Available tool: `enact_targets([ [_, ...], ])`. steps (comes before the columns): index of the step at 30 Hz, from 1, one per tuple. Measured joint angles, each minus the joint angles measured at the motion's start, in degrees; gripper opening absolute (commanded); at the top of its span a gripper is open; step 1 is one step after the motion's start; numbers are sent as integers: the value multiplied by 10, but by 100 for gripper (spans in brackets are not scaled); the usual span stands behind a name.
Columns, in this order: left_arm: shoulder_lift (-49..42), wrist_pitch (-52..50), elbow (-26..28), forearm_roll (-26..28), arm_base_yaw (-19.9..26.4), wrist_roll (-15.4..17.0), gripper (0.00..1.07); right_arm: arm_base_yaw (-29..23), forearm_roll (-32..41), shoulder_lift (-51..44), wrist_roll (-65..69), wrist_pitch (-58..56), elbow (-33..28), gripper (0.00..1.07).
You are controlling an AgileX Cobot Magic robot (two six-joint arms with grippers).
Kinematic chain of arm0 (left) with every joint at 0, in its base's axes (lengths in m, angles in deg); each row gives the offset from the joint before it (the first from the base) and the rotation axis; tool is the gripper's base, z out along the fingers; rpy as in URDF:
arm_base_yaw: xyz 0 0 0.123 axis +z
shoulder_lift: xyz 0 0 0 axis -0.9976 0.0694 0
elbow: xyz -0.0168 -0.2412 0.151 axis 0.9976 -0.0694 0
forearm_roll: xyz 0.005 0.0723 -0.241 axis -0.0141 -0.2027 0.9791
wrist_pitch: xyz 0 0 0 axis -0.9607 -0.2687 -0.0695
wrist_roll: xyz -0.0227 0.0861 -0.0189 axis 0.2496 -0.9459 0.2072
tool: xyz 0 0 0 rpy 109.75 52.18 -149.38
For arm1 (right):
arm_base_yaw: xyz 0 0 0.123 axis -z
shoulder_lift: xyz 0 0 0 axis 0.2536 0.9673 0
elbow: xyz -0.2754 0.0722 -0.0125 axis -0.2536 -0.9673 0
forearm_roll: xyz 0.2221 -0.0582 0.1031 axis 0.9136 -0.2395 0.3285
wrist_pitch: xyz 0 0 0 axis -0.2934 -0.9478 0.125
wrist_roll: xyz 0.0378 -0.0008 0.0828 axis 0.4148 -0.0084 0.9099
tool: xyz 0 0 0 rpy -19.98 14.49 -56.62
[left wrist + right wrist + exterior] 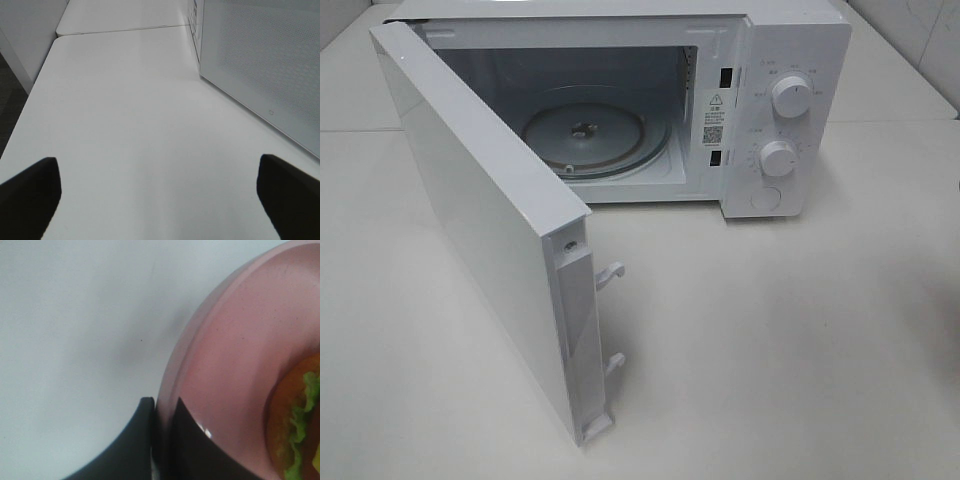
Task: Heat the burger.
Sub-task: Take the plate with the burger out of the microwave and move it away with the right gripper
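The burger, with green lettuce and an orange-brown bun, shows only at the edge of the right wrist view, lying on a round pink plate. My right gripper is shut on the plate's rim, one dark finger on each side of it. My left gripper is open and empty, high over the white table beside the microwave door. Neither gripper, plate nor burger appears in the exterior view. The white microwave stands at the back with its door swung wide open and a glass turntable inside.
The open door reaches far out over the left half of the white table, its two latch hooks pointing right. Two knobs sit on the microwave's right panel. The table edge drops to dark floor in the left wrist view.
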Motion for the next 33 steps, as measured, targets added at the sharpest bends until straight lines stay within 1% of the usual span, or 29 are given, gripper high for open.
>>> enact_targets([
  [6,0,0,0,0,0,0,100,5,-29,17,47,-8,-1,0],
  [8,0,0,0,0,0,0,100,5,-49,24,68,-7,-2,0],
  [13,0,0,0,0,0,0,100,5,-66,26,96,-6,-2,0],
  [18,0,0,0,0,0,0,100,5,-68,27,116,-6,-2,0],
  [33,0,0,0,0,0,0,100,5,-68,27,119,-5,-2,0],
])
